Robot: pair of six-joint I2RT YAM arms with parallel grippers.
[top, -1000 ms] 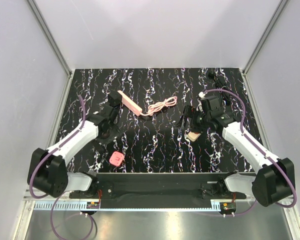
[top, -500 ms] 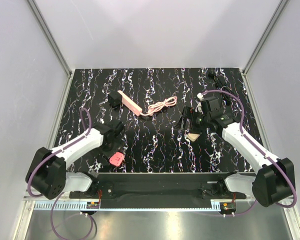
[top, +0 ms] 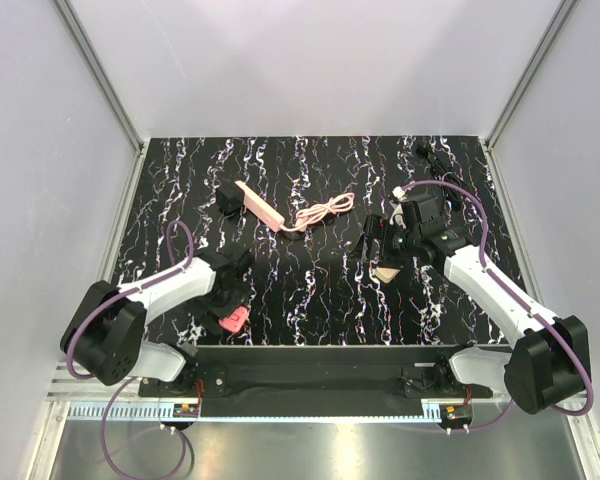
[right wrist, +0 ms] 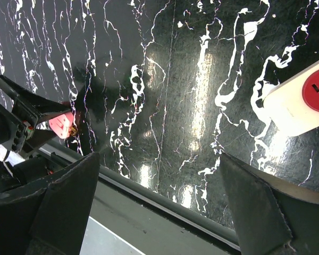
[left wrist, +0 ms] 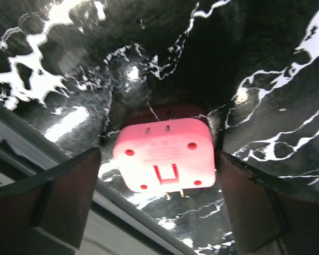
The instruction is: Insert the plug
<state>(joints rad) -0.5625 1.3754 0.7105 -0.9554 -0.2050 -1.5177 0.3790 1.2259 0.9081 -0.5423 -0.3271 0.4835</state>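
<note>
**Left wrist view: plug framed between parted fingers, not yet gripped**

The pink rounded-rectangular plastic plug lies flat on the black white-veined marble-pattern table. Small metal pins show at its 6 o'clock edge. Seen from above, it sits toward 7 o'clock of the table, close to the near rim.

The left gripper hangs over it with its jaws released. One dark finger stands at the plug's 9 o'clock side and the other at 3 o'clock, a gap visible on each side, so nothing is grasped.

To do the pick well, I would centre the plug between the pads, come down until they span its side walls, and close squarely. A skewed pinch on the smooth shell could let it twist, and the pins must stay free for insertion.

Toward 4 o'clock of the table, the right gripper hovers wide open and empty. Beside it is the white plastic socket block with a round red face, the likely target.

At 10 o'clock lies a long pink power strip with its coiled pink cable.
</note>
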